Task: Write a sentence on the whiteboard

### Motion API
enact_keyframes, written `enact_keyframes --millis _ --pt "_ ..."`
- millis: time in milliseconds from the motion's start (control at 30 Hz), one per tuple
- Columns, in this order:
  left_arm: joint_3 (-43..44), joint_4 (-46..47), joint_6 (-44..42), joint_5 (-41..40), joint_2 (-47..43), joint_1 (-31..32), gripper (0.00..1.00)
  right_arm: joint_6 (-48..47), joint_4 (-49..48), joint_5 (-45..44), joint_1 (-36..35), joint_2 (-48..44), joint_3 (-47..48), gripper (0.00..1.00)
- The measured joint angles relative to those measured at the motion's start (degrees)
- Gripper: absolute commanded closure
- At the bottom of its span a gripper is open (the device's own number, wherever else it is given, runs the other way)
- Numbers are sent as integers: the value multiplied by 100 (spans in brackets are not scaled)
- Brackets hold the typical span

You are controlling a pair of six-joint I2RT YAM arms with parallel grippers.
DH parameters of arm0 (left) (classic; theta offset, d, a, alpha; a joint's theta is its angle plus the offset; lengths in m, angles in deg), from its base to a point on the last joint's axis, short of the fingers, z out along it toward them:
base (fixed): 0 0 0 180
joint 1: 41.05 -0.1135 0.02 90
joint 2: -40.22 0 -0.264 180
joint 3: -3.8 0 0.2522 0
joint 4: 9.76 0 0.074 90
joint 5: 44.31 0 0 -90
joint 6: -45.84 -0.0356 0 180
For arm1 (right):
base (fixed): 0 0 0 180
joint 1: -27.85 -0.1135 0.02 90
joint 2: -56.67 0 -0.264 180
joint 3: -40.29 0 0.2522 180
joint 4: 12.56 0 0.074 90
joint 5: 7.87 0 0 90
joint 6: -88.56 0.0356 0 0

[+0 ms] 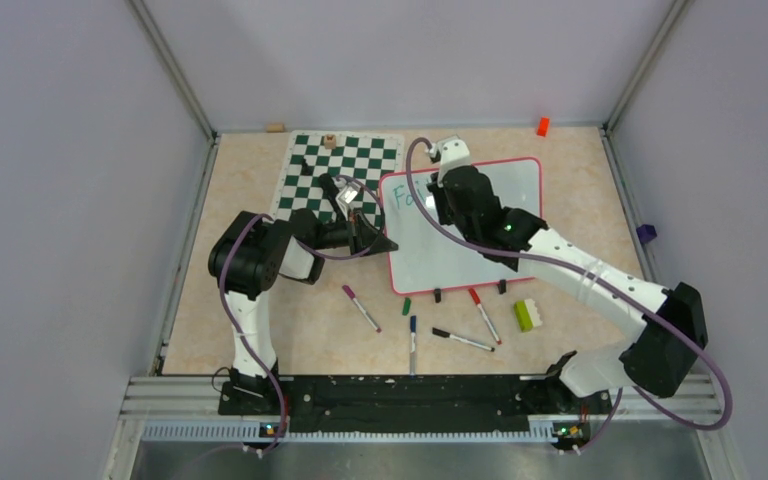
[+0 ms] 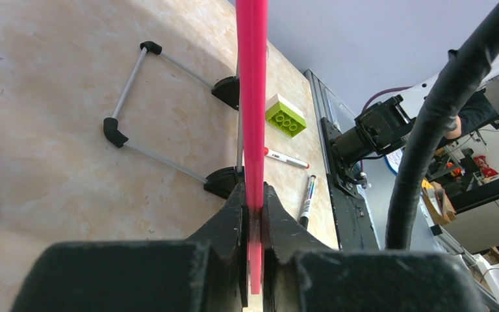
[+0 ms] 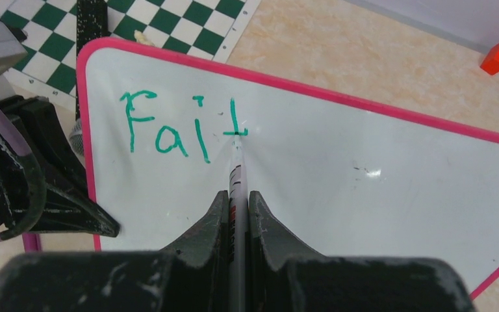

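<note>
The whiteboard (image 1: 430,262), white with a pink frame, stands tilted at the table's middle. My left gripper (image 1: 374,240) is shut on its left edge; in the left wrist view the pink frame (image 2: 252,97) runs straight up from between the closed jaws of that gripper (image 2: 253,196). My right gripper (image 3: 237,195) is shut on a white marker (image 3: 236,170) whose tip touches the board (image 3: 377,214). The sentence (image 3: 182,127) reads "Fai" in teal-green, and the marker tip sits at the crossbar of a "t". From above, the right gripper (image 1: 438,205) hides the end of the writing (image 1: 404,195).
A green-and-white chess mat (image 1: 345,170) lies behind the board's left side. Several markers (image 1: 462,340) and a green cap (image 1: 406,306) lie in front of the board, beside a lime brick (image 1: 529,315). An orange block (image 1: 542,126) sits at the back wall. The board's wire stand (image 2: 162,110) rests on the table.
</note>
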Motion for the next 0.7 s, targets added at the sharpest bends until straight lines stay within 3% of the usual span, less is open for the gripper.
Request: enact_keyframes --millis 700 --pt "0 0 0 -2 0 0 100 212 170 -146 0 -267 -363 100"
